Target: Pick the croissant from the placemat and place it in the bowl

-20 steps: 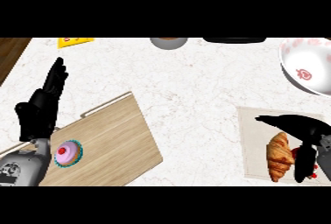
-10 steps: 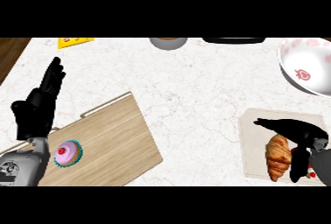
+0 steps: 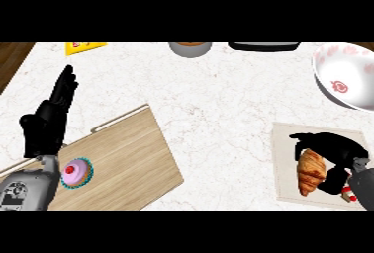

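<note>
Lower now, my right hand (image 3: 335,154) curls its fingers round the croissant (image 3: 311,171) on the placemat (image 3: 286,163), lower right; bowl (image 3: 350,81) waits above.

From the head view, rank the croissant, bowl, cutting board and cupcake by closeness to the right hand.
1. croissant, on the placemat, under the right hand.
2. bowl, above it at the right edge.
3. cutting board, left of centre.
4. cupcake, on the board's left part.

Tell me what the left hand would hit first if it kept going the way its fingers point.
Probably the yellow item. The left hand points up and slightly right over bare counter; the yellow item at the far edge sits on that line, so it might be grazed.
</note>
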Action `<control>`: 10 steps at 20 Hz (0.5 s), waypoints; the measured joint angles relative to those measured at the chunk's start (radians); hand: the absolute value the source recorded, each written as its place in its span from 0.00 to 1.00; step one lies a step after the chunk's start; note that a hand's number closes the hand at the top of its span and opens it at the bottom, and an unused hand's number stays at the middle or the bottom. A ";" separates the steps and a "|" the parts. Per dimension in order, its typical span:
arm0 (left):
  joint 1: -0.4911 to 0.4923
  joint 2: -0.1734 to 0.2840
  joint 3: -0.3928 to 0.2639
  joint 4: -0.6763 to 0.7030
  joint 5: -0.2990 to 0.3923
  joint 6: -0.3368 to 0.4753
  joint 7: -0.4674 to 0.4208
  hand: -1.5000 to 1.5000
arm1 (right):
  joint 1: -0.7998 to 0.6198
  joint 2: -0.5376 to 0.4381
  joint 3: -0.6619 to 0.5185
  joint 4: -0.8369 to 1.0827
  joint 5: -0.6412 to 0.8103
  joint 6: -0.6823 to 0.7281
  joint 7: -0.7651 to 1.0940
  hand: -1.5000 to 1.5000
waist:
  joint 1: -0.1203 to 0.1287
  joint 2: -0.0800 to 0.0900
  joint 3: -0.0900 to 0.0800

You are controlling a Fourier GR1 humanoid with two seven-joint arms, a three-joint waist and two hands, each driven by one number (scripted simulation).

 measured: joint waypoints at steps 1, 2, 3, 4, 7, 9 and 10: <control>0.011 -0.003 -0.002 -0.018 -0.003 0.001 0.007 0.50 | 0.005 0.000 -0.004 -0.003 0.004 -0.006 -0.007 1.00 | 0.001 0.000 0.000; 0.001 -0.002 0.001 -0.020 -0.004 0.001 0.017 0.50 | 0.008 0.006 -0.007 0.003 0.012 -0.022 -0.013 1.00 | 0.000 -0.001 -0.002; -0.002 0.003 0.009 -0.017 0.001 -0.007 0.017 0.50 | 0.007 0.008 -0.013 -0.004 0.012 -0.014 -0.009 1.00 | -0.001 0.000 -0.001; -0.003 -0.005 0.006 -0.009 -0.004 -0.004 0.011 0.50 | 0.005 0.011 -0.016 0.002 0.014 -0.016 -0.017 1.00 | -0.002 0.001 -0.001; -0.012 -0.012 0.007 0.003 -0.019 0.000 0.011 0.50 | 0.017 0.015 -0.029 -0.019 0.018 -0.021 -0.034 1.00 | -0.004 0.003 0.002; -0.003 -0.016 0.009 0.003 -0.022 -0.003 0.005 0.50 | 0.036 0.021 -0.036 -0.056 0.016 -0.024 -0.041 1.00 | -0.006 0.005 0.005; 0.000 -0.014 0.011 -0.008 -0.025 -0.003 0.010 0.50 | 0.051 0.018 -0.040 -0.087 0.010 -0.025 -0.055 1.00 | -0.007 0.006 0.007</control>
